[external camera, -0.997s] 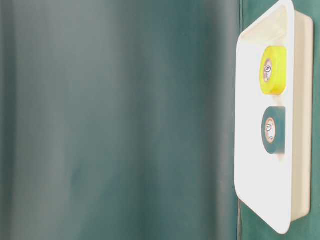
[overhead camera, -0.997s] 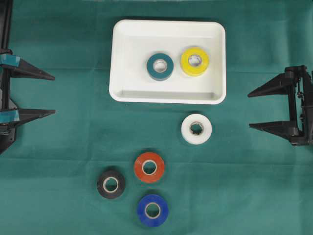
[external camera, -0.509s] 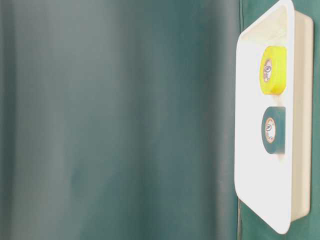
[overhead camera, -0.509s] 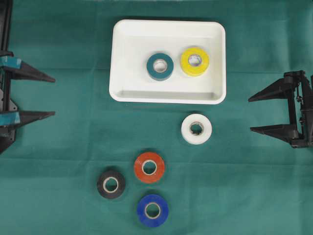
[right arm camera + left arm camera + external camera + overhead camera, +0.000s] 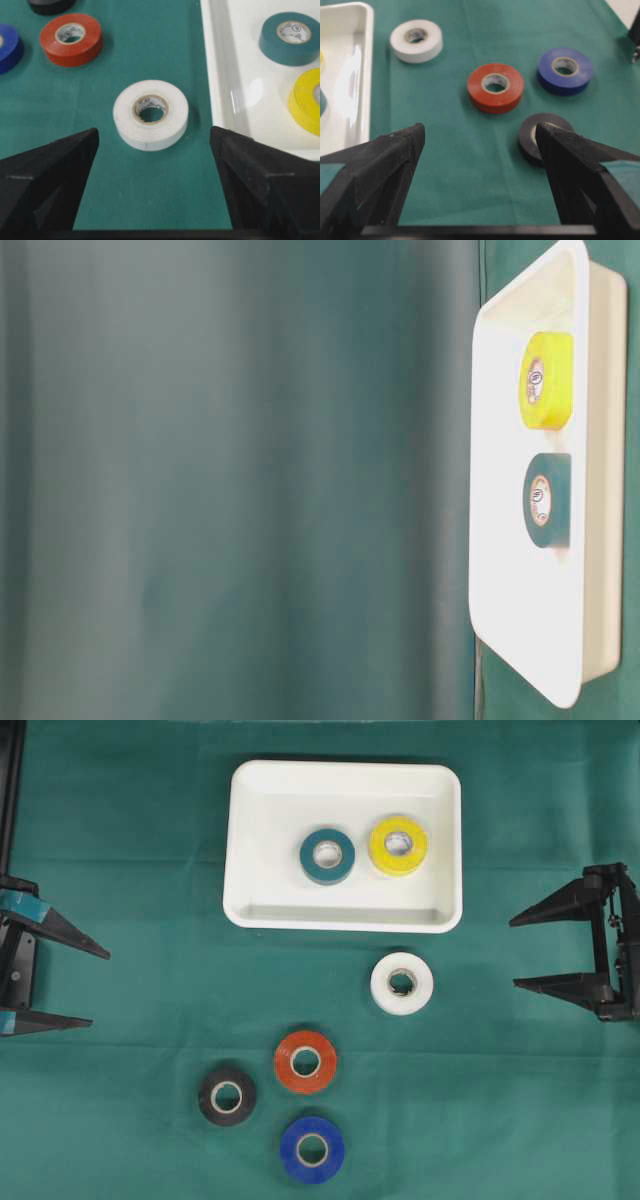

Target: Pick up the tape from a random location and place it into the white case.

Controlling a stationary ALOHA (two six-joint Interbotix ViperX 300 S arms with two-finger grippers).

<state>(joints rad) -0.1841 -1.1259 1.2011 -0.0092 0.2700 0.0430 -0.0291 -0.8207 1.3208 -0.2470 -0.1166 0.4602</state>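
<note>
- Nearest to our left gripper, whose jaws stand spread wide with nothing between them, lies the black roll; in the left wrist view its right side is hidden behind the right finger.
- Just beyond it from that side sit the red roll and the blue roll, all three close together near the bottom edge of the green cloth, none touching.
- Our right gripper is likewise spread and holds nothing; the white roll lies flat on the cloth straight ahead of the gap between its fingers, apart from both.
- That white roll rests just outside the white case, near the case's lower right corner, with a strip of cloth between them.
- Inside the case lie a teal roll and a yellow roll, side by side, toward the middle and right of its floor.
- Both arms are cut off at the left and right edges of the overhead view, so we see little more than the fingers.
- The table-level view is turned on its side and mostly a blurred green expanse; only the case and its two rolls are clear there.
</note>
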